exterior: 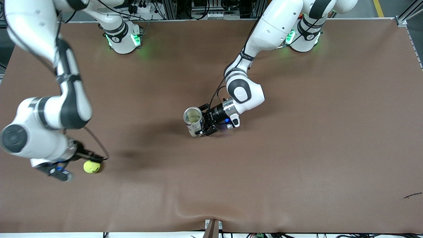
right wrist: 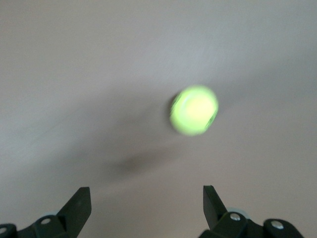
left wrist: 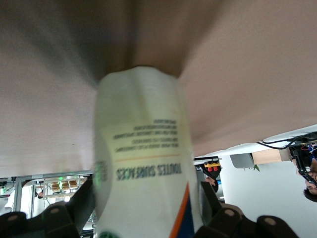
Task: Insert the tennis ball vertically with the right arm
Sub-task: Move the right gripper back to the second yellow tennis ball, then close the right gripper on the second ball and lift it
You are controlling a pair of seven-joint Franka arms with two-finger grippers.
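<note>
I see a brown table (exterior: 297, 148) filling the frame, aluminium framing along the top edge. The tennis ball (exterior: 92, 167) lies lower left; my right gripper (exterior: 86, 158) hangs spread above it. At centre my left gripper (exterior: 202, 119) brackets the upright ball can (exterior: 193, 121); grip uncertain.

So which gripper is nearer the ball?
Right. The right gripper hangs open well above the ball, not touching it. The left gripper is mid-table at the can, a finger on each side.
</note>
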